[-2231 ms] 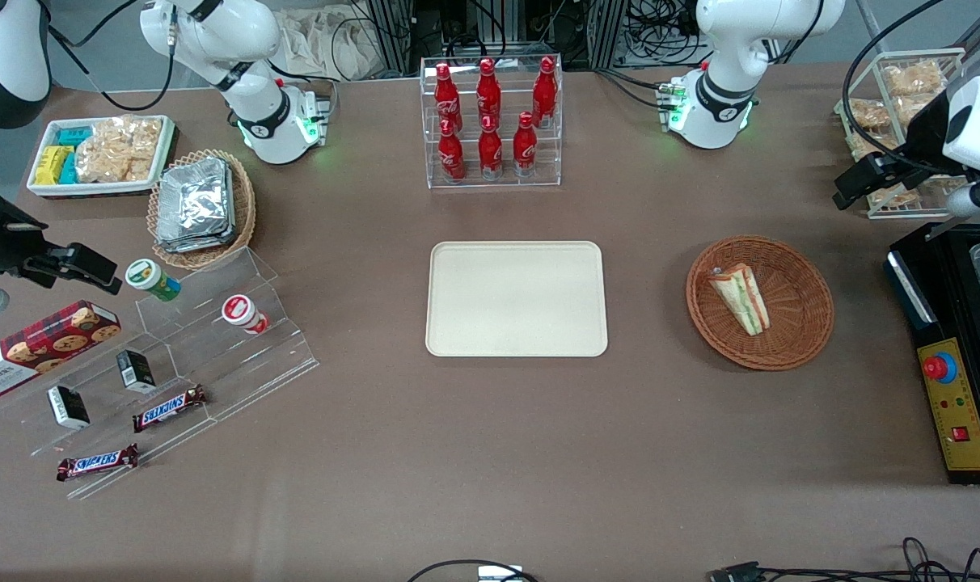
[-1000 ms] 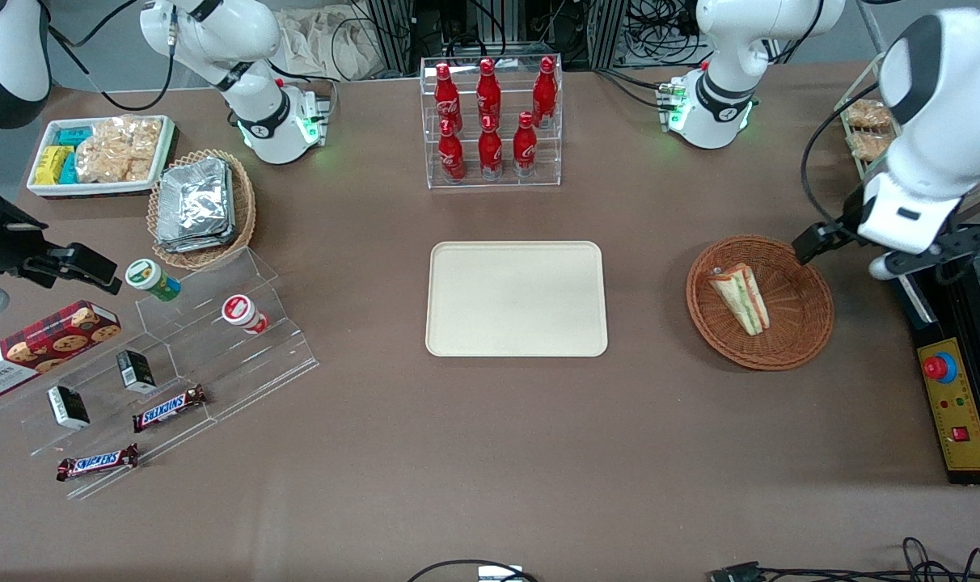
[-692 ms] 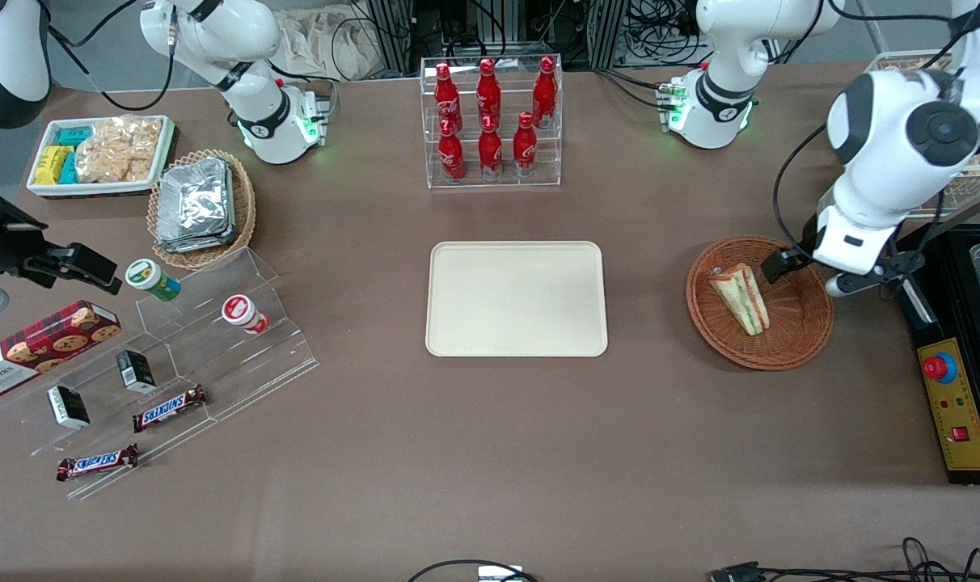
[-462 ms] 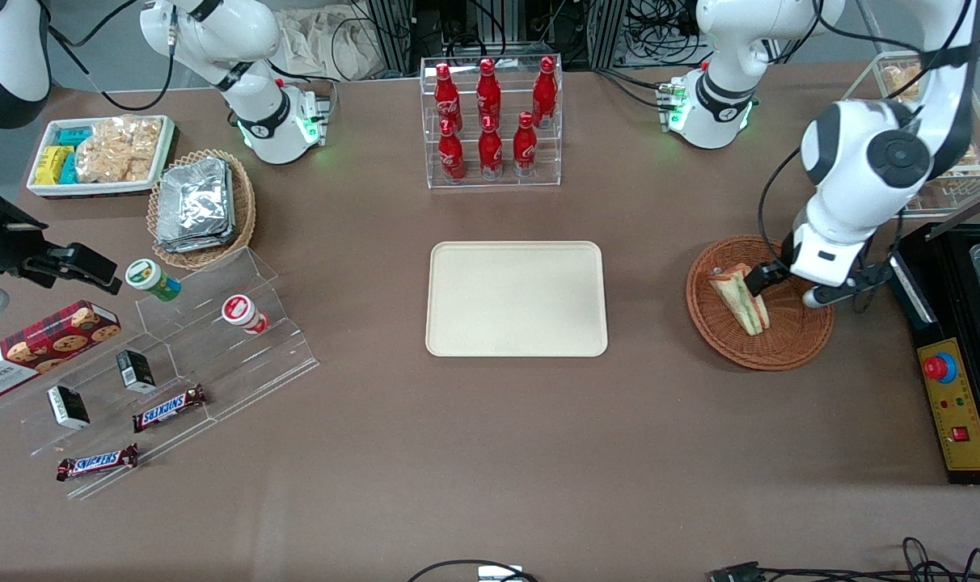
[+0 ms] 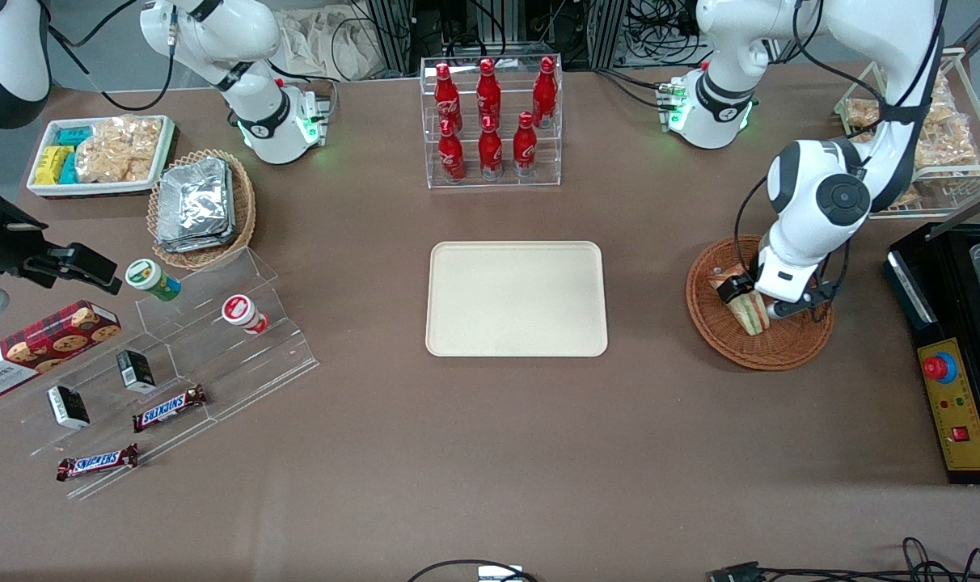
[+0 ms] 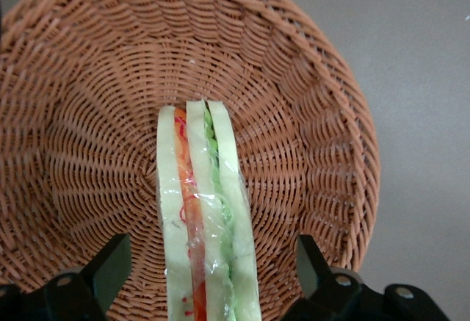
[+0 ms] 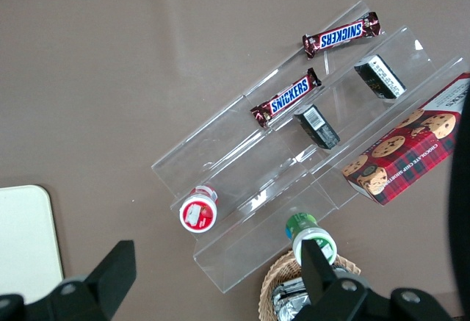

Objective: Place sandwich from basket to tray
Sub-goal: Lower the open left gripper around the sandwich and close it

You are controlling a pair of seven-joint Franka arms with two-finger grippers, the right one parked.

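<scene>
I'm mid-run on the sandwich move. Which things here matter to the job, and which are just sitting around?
For the job:
- sandwich, in the basket
- gripper, open, fingers either side of the sandwich
- tray, nothing on it

Just lying about:
- cola bottles
- foil packets
- Snickers bars
- cookie box

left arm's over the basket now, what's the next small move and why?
Probably lower a little and close. The gripper is open, its fingers straddling the sandwich with gaps on both sides, and the sandwich lies in the basket, not yet gripped.
</scene>
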